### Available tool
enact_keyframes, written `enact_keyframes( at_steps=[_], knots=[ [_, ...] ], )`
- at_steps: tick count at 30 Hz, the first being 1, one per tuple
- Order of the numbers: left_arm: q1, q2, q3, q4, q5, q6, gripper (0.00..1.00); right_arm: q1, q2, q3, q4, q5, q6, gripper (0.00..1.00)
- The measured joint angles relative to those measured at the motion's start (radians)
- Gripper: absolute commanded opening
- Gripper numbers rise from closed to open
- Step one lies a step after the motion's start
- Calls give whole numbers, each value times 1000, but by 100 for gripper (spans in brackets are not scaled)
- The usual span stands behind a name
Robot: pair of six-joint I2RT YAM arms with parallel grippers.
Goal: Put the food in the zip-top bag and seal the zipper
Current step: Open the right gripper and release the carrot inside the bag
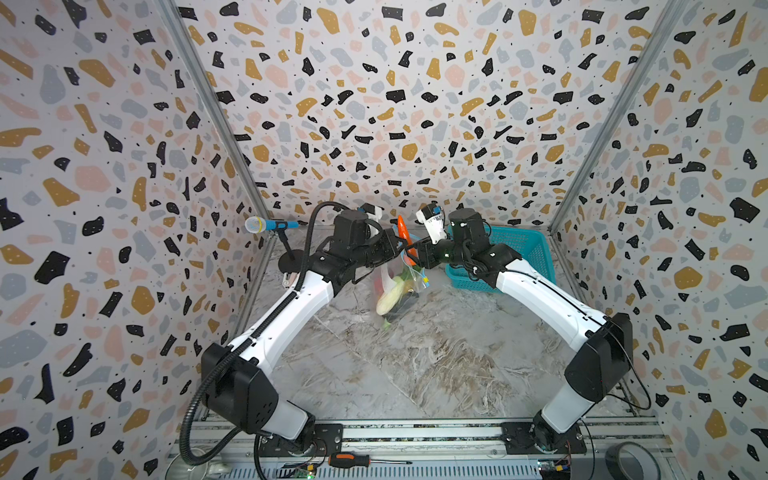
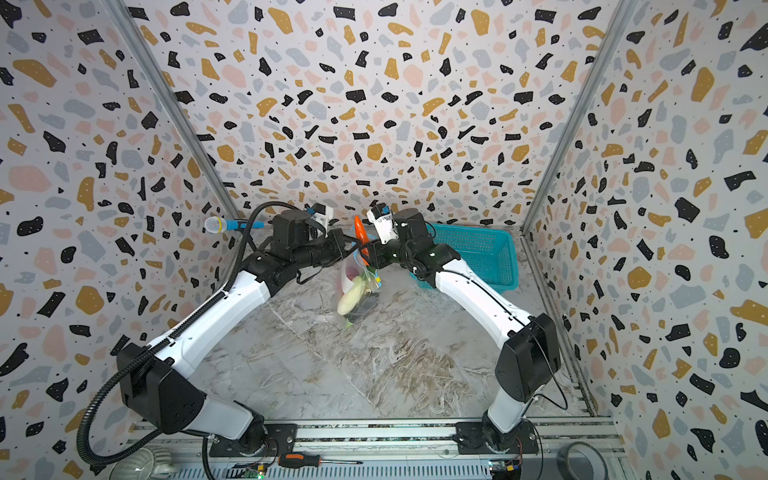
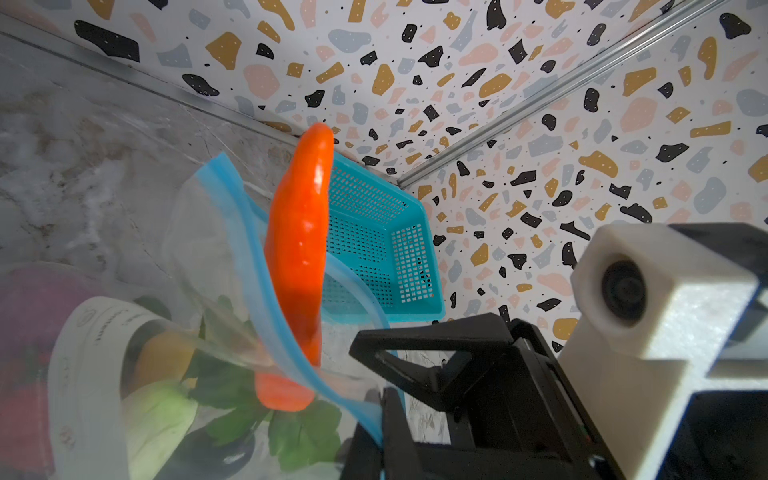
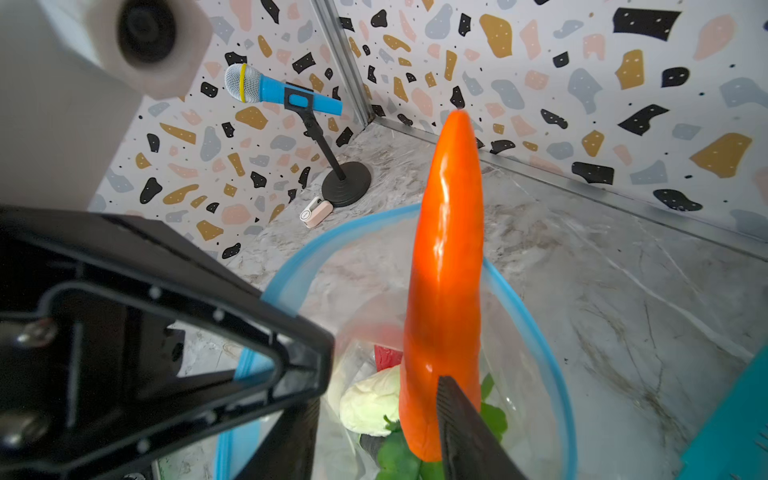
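Mid-frame, the left gripper is pinched shut on the blue zipper of the zip-top bag; an orange carrot stands in its mouth, touching the right gripper, whose grip is unclear

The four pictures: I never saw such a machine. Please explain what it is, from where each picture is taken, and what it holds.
These are two robot arms mounted at the near edge of a marbled table. Two pictures look down on the whole scene from above; the two close ones come from a camera on each arm's wrist. The left gripper is shut on the mouth edge of a clear zip-top bag and holds it up. An orange carrot stands half inside the open mouth, the right gripper beside it; whether it grips the carrot I cannot tell. Other toy food lies in the bag. A teal basket and a toy microphone stand on the table behind.
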Motion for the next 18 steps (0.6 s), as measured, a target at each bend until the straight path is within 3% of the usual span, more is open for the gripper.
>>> enact_keyframes(
  at_steps=[11,18],
  knots=[
    [0,0,-18,6,-1,0,0,-108,-8,14,-108,3,188,51],
    [0,0,-19,6,-1,0,0,-127,8,14,-145,-14,238,47]
  ],
)
